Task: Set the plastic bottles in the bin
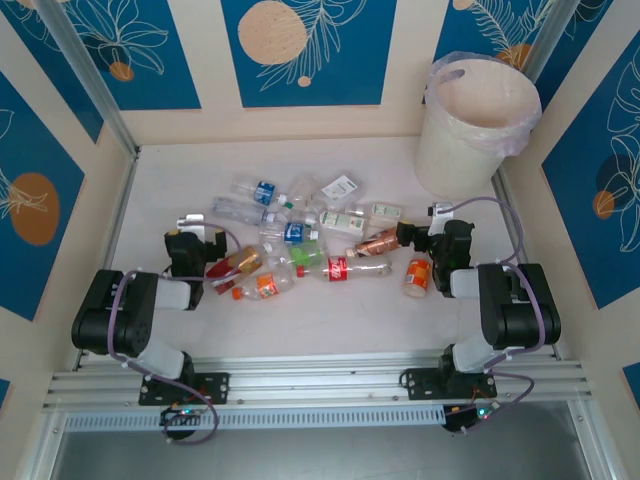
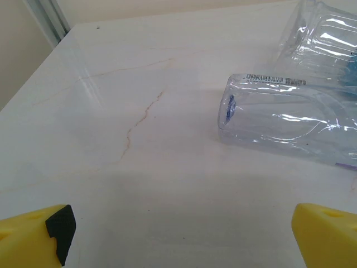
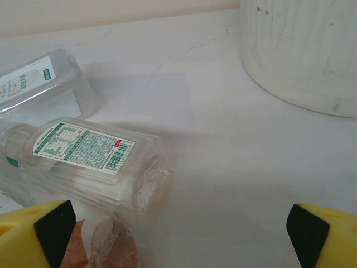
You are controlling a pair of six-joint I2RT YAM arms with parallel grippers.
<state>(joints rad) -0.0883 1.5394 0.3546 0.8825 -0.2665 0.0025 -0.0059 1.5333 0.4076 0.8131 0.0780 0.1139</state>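
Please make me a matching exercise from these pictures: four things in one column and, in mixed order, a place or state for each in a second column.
1. bin
2. left gripper
3. copper-brown bottle
4. table

A. open, holding nothing
B. lying beside the right gripper
C. upright in the far right corner
D. white, with a thin reddish line

Pairs: 1-C, 2-A, 3-B, 4-D

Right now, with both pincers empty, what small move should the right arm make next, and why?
Probably shift the right pincer slightly left and lower it over the clear bottle with the green-and-white label. Its jaws stand wide open and hold nothing, that bottle lies on its side just ahead-left of them, and the bin stands close on the right.
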